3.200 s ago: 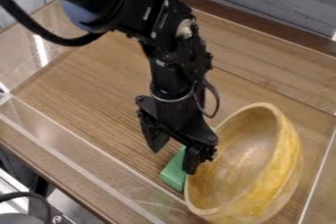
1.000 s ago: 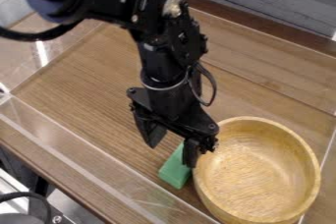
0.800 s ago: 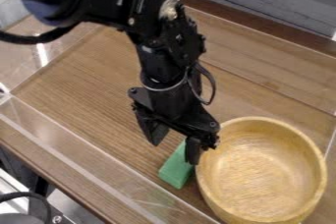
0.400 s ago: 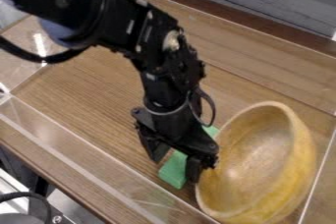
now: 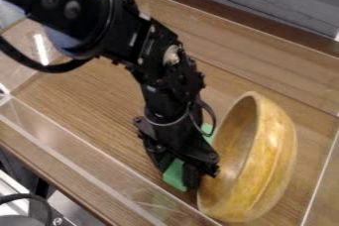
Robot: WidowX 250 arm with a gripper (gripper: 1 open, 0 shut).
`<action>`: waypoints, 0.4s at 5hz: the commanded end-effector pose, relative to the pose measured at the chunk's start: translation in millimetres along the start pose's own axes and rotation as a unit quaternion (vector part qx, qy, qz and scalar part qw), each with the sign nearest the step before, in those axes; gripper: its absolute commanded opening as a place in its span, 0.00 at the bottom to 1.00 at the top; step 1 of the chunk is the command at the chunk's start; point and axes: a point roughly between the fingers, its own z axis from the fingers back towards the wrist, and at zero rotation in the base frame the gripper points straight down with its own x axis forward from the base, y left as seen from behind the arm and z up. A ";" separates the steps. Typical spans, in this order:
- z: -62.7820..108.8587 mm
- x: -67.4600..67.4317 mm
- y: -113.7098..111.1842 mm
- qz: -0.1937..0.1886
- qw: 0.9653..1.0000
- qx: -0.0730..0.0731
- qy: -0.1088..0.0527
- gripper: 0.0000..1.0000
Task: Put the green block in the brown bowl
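The end effector [image 5: 185, 167] pointed straight down at the counter [image 5: 93, 91], its fingers partly closed astride the block [image 5: 176, 173], though a firm grip could not be made out. At its 3 o'clock, touching it, the bowl [image 5: 259, 166] stood tipped steeply on its rim.

Scene evenly lit w/ soft, diffuse light; faint shadow cast under arm [image 5: 133, 52] on tabletop [image 5: 93, 101]. Low res, slight blur throughout; glare streaks seen along near edge.
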 end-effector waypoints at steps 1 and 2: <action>9.7 4.2 1.4 0.006 1.000 -0.002 -0.011 0.00; 13.5 2.6 1.6 0.010 1.000 -0.003 -0.007 0.00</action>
